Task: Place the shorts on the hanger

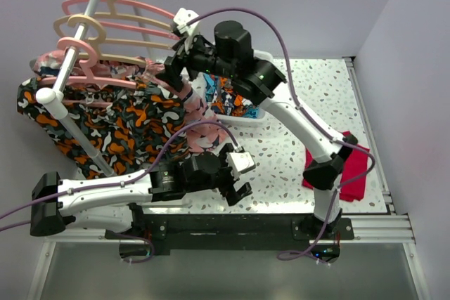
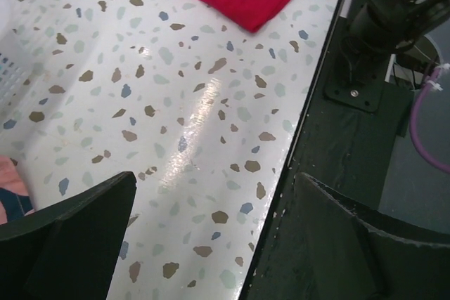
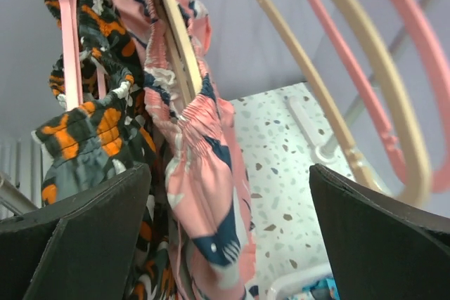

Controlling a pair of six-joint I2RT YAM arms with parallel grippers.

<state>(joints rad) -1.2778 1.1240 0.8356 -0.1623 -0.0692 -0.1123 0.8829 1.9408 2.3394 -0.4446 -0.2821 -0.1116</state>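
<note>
The shorts (image 3: 191, 138) hang on the hanger (image 3: 176, 33) just ahead of the right end effector (image 3: 230, 171), fingers spread apart

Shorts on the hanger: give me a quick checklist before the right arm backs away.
1. Shorts draped over the tan hanger: ok.
2. Right jaws open, holding nothing: ok.
3. Left jaws open and empty above the table: ok.
4. Hanger's hook seated on the rail: cannot tell.
5. Shorts balanced evenly on both sides: cannot tell.
</note>
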